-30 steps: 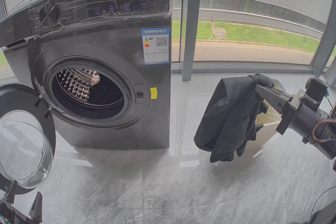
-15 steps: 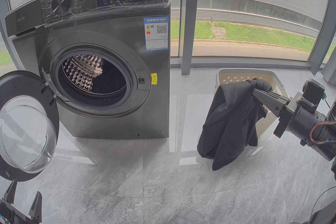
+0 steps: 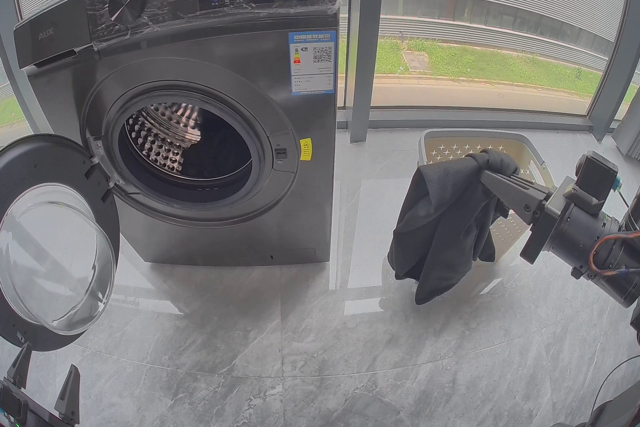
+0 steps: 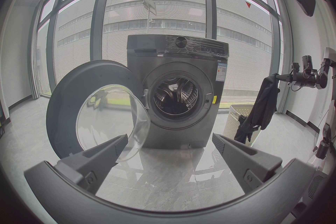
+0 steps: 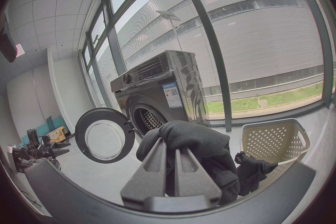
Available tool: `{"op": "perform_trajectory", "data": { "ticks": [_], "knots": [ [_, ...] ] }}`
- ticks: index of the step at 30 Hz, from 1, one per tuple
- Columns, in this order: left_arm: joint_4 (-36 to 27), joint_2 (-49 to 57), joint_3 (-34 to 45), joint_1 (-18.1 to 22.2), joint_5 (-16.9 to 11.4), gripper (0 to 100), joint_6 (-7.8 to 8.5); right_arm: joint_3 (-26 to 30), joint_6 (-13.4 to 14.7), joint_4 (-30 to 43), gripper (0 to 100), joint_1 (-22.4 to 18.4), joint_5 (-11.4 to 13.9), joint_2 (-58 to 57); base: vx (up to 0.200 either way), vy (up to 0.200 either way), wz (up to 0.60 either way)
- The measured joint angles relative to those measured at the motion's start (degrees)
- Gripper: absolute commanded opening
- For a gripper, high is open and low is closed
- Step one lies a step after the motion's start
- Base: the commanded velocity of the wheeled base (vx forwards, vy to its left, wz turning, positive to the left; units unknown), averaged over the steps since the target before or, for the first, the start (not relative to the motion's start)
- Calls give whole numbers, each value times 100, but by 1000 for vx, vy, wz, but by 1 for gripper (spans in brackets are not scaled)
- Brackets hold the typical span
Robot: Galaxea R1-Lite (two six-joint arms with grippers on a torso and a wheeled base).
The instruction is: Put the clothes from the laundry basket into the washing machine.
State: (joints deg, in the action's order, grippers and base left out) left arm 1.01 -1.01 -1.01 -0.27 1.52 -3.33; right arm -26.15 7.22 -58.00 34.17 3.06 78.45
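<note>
- Right pincer (image 3: 492,175) is clenching the black garment (image 3: 443,221) by the laundry basket (image 3: 460,141); left pincer (image 4: 169,137) is idling, released.
- Likely best: carrying it high, hem clearing the washing machine (image 3: 220,58) rim.

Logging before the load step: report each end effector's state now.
Left end effector: open, holding nothing.
Right end effector: closed on the black garment.
</note>
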Motion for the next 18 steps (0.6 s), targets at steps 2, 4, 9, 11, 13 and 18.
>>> {"op": "perform_trajectory", "data": {
  "ticks": [2, 4, 9, 11, 13, 18],
  "knots": [
    [2, 0, 0, 0, 0, 100, 0, 2, 0, 1, 0, 0, -2, 0, 0, 200, 0],
    [2, 0, 0, 0, -2, 100, 0, 5, 0, 0, 0, 0, 0, 2, 0, 200, 0],
    [-1, 0, 0, 0, -2, 100, -1, 13, 0, 1, 0, 0, 0, 5, 0, 200, 0],
    [0, 0, 0, 0, -5, 100, 2, 13, 0, 1, 0, 0, 2, 5, 0, 200, 0],
    [0, 0, 0, 0, -5, 100, 0, 13, 0, 9, 0, 0, 5, 5, 0, 200, 0],
    [5, 0, 0, 0, -2, 100, 0, 22, 0, 9, 0, 0, 5, 5, 0, 200, 0]
  ]
}}
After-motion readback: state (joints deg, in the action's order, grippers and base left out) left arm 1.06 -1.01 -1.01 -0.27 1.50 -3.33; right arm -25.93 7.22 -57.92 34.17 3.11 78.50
